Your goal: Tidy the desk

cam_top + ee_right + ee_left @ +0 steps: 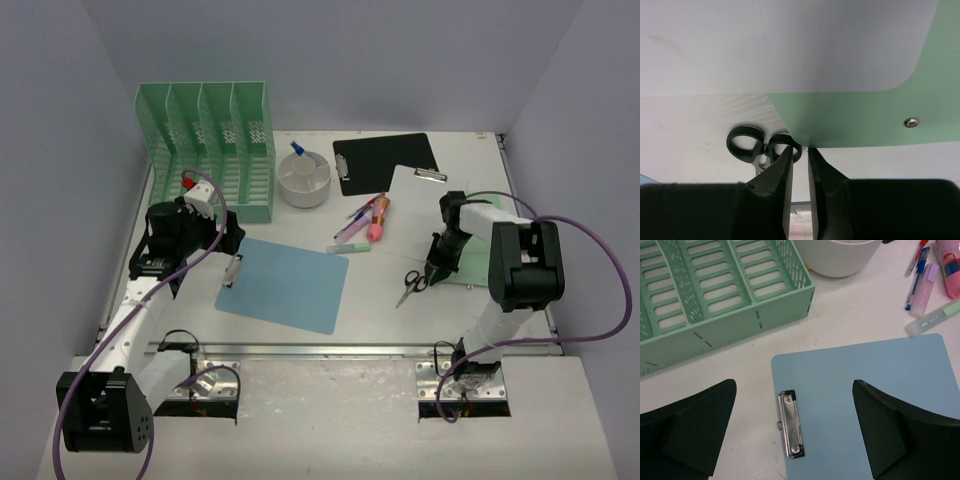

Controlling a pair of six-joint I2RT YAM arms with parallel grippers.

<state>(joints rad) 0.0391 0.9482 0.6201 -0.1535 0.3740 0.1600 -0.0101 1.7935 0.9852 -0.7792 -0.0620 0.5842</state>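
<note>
**Worktop** (290,225): white and flat, with a metal rail along its near edge and pale lavender walls on three sides. It carries all the items below.

**File rack** (210,140): mint green and slotted, standing at the far left corner.

**Round pot** (305,182): white, just right of the rack, with a blue-capped item standing in it.

**Black clipboard** (385,165): lies flat at the far middle.

**White clipboard** (415,195): lies near the black one, to its right. It overlaps a green board (880,100) that lies under the right arm.

**Pens and highlighters** (365,220): a loose cluster between the pot and the white clipboard (pink, pale green and blue ones among them).

**Blue clipboard** (285,285): lies flat at the near middle, with its metal clip (791,424) at its left edge.

**Scissors** (410,285): black-handled, lying on the worktop just left of the green board.

**Left claw** (794,410): fingers wide apart, holding nothing. It hangs over the clip end of the blue clipboard, one finger to each side of the clip.

**Right claw** (800,160): fingers drawn close, with only a narrow slit between them. The tips are at the right handle loop of the scissors. Whether they pinch that loop cannot be told from these views.
</note>
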